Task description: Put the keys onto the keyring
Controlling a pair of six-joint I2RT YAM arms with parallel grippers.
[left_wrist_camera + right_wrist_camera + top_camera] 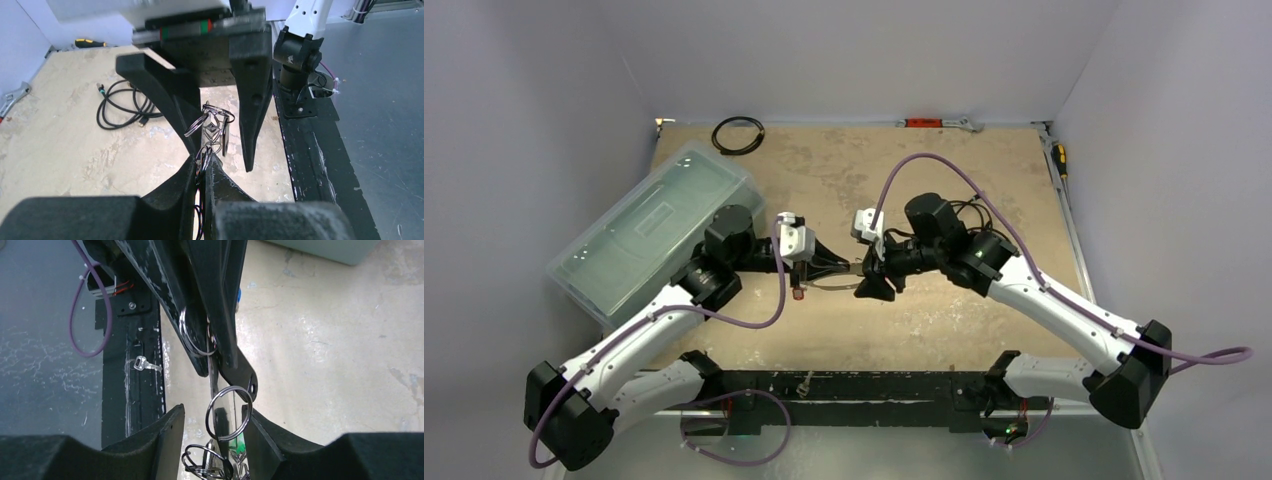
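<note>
Left end effector (202, 164) is clamped on the keyring (187, 345) above the bench (984, 180); right end effector (212, 413) gapes around the keyring's metal fitting and small rings, keys (214, 131) apparently already threaded; one loose key (142, 363) on the base rail (132, 395) seems left.

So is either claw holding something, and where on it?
The left pincer pinches the keyring's strap near its metal fitting. The right pincer is open around the metal fitting and small rings hanging there, gripping nothing.
</note>
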